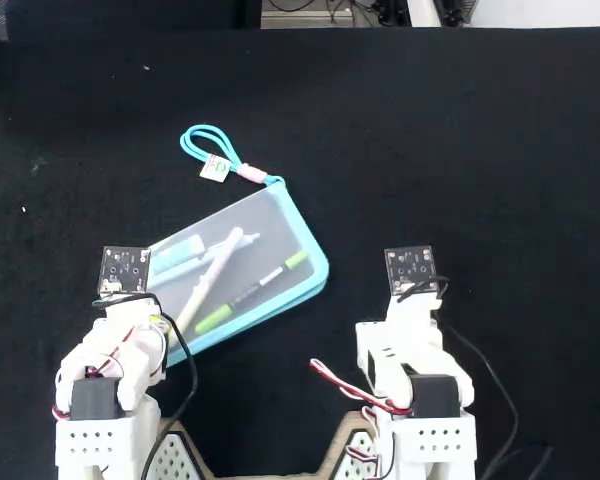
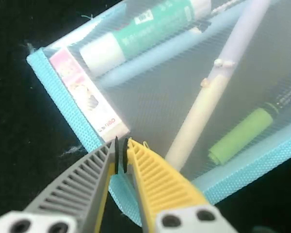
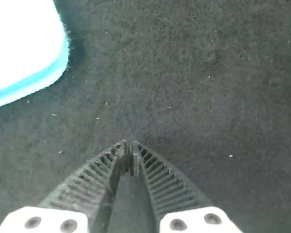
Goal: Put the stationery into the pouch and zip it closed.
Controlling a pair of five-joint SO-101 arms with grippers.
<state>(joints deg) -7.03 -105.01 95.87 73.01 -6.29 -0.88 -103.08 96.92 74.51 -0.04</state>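
Black cloth tabletop (image 1: 460,150). Teal-edged mesh pouch (image 1: 318,268) lies flat left of centre, its wrist loop (image 1: 208,145) trailing toward 11 o'clock. Inside it: glue stick (image 2: 145,29), eraser (image 2: 87,94), pale pen (image 2: 213,92), green-capped marker (image 2: 240,136). Left gripper (image 2: 121,145) has its jaws together at the pouch's 8 o'clock edge; whether anything is pinched is unclear. Right gripper (image 3: 128,150) has its jaws together over bare cloth, with the pouch at its 10 o'clock, apart.

Translucent, fine-meshed, faintly glossy plastic pouch (image 2: 155,97) on matt, lint-flecked black cloth (image 1: 460,150).
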